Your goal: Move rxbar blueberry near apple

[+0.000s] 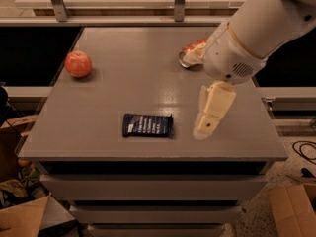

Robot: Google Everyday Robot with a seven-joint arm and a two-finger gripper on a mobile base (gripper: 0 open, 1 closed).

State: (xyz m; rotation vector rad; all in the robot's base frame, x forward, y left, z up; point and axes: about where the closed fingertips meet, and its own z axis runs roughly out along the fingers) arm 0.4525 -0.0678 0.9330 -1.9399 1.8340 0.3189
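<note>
While the white arm (256,28) reaches in from the upper right of the camera view, its cream gripper (203,129) hangs tip-down over the front right part of the grey table (123,88). It shows as two pale fingers spread wide apart. The gripper is to the right of the snack bar (147,125), near it but not touching.

That snack bar, dark blue with white lettering and a small pale patch at its left end, lies flat near the table's front edge, a little left of the middle. The apple (78,63), red-orange and round, sits at the far left side of the table, well apart from the bar. At the far right, a red can (191,53) lies on its side, partly hidden behind the arm's bulky housing.

Below the tabletop are grey shelf-like tiers. On the floor, a cardboard box (292,210) stands at the lower right and a dark cable (302,149) lies beside it.
</note>
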